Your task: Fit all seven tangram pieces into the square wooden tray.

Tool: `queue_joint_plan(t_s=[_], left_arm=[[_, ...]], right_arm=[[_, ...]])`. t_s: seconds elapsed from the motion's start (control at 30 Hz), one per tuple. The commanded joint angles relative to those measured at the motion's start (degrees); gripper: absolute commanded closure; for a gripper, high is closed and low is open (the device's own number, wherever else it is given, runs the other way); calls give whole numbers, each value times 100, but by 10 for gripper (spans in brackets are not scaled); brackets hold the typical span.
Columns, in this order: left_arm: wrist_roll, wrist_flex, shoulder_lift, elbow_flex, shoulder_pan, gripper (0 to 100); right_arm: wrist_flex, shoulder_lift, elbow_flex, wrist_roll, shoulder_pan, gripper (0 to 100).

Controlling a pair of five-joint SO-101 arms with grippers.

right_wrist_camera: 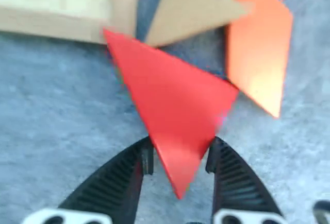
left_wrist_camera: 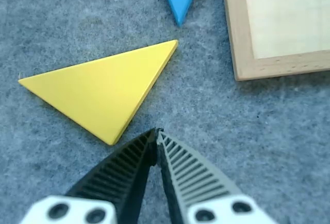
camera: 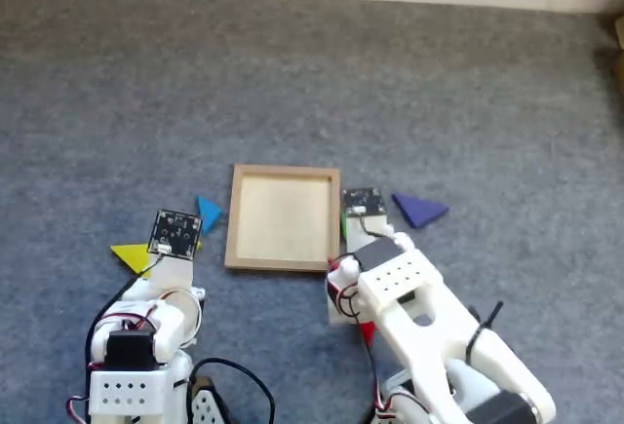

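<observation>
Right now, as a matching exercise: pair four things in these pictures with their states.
Things
1. yellow triangle
2. red triangle
3. tray
4. left tool

States
A. no pieces inside
B. between the right tool's fingers
C. shut, holding nothing
D. lying loose, ungripped

Pairs: 1-D, 2-B, 3-A, 4-C
</observation>
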Motion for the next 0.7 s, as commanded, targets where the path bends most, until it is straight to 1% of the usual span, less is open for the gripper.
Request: queue_joint_plan(t_s=[0.0,0.13,0.3,0.37,0.53,0.67], left_arm=[[-62,62,-198,127,-75,992],[-62,62,-198,127,-75,992],[-62,62,-198,127,-75,992],[-62,62,-198,127,-75,992],[-62,62,-198,127,-75,992],[-62,62,-198,127,-75,992]], right_arm=[[119,-690,-382,360,13,853],[127,-927,-374,589,40,853],[66,-936,-391,598,31,849],[66,-936,-409,598,22,818],[101,-936,-382,607,-31,684],[84,-936,-374,598,-444,673]])
